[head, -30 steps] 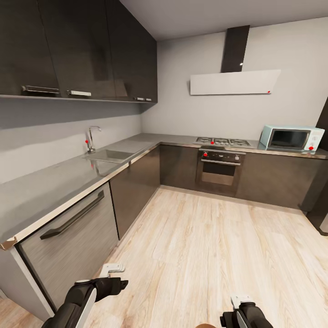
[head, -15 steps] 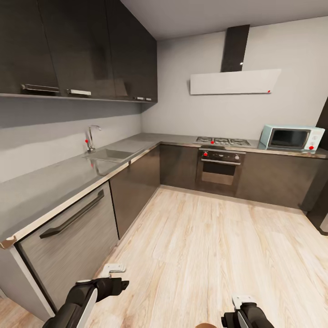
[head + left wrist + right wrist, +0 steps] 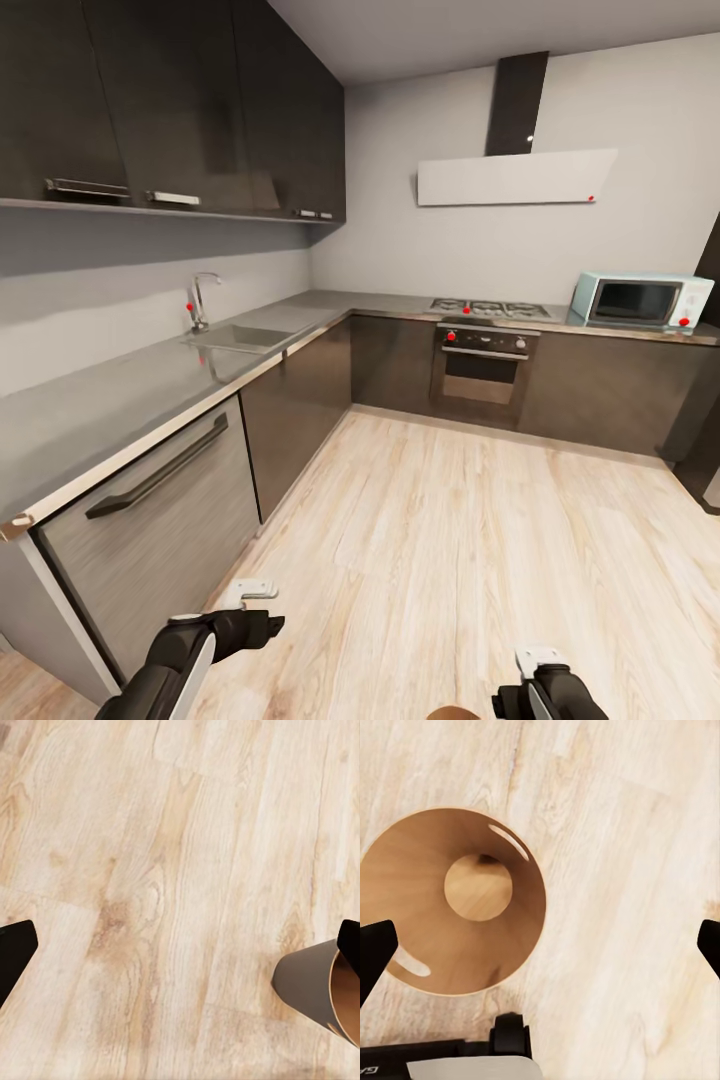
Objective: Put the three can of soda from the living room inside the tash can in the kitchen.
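Observation:
The copper-brown trash can (image 3: 450, 904) stands on the wooden floor right under my right gripper (image 3: 540, 952). I look straight down into it; its round bottom is bare and two handle cutouts show near the rim. Its side (image 3: 311, 982) also appears in the left wrist view, beside my left gripper (image 3: 180, 952). A sliver of its rim (image 3: 450, 713) peeks in at the bottom edge of the head view. Both grippers are open with nothing between their fingers. The left gripper (image 3: 250, 592) and right gripper (image 3: 540, 662) hang low over the floor. The soda cans are out of view.
I am in the kitchen. An L-shaped steel-grey countertop (image 3: 110, 410) with a sink (image 3: 240, 338) runs along the left. The oven (image 3: 483, 365) and a microwave (image 3: 642, 302) stand at the back. A dishwasher front (image 3: 150, 520) is close to my left arm.
The whole head view has shifted slightly, so the camera has moved a little. Both arms hold about the same pose.

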Robot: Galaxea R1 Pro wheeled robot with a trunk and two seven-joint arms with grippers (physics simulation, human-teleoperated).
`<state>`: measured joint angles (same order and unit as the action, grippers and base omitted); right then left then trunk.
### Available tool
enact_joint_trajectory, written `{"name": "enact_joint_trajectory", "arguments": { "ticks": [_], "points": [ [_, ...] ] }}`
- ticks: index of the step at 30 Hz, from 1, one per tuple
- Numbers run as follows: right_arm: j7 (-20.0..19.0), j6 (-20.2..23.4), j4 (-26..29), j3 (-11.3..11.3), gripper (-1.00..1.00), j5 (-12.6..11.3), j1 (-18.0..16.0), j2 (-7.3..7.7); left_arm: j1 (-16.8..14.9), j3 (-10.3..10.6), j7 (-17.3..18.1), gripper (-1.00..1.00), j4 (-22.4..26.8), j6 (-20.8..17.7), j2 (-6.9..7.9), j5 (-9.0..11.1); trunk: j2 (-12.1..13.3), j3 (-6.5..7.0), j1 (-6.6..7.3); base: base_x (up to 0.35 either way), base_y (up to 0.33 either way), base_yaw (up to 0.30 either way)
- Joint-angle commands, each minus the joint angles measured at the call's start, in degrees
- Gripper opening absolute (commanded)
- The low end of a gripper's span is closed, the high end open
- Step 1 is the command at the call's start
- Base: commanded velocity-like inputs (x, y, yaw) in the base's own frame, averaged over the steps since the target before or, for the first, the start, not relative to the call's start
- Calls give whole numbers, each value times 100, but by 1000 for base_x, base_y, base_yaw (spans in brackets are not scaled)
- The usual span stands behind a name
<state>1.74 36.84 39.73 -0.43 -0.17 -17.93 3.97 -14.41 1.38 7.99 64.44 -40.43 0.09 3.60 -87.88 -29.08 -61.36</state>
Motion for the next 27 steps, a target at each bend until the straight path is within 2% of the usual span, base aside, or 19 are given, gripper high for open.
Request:
{"name": "enact_joint_trajectory", "arguments": {
  "ticks": [1,3,27],
  "points": [
    [-8,0,2,0,100,0,0,3,0,2,0,100,2,0,0,0,-42,-18,-23,0,0,0],
    [-24,-2,4,3,100,-1,0,8,0,5,0,100,1,0,0,0,-122,-54,-67,0,0,0],
    [-67,-10,14,-1,100,-1,0,0,0,11,1,100,0,0,0,0,-122,-54,-67,0,0,0]
  ]
}}
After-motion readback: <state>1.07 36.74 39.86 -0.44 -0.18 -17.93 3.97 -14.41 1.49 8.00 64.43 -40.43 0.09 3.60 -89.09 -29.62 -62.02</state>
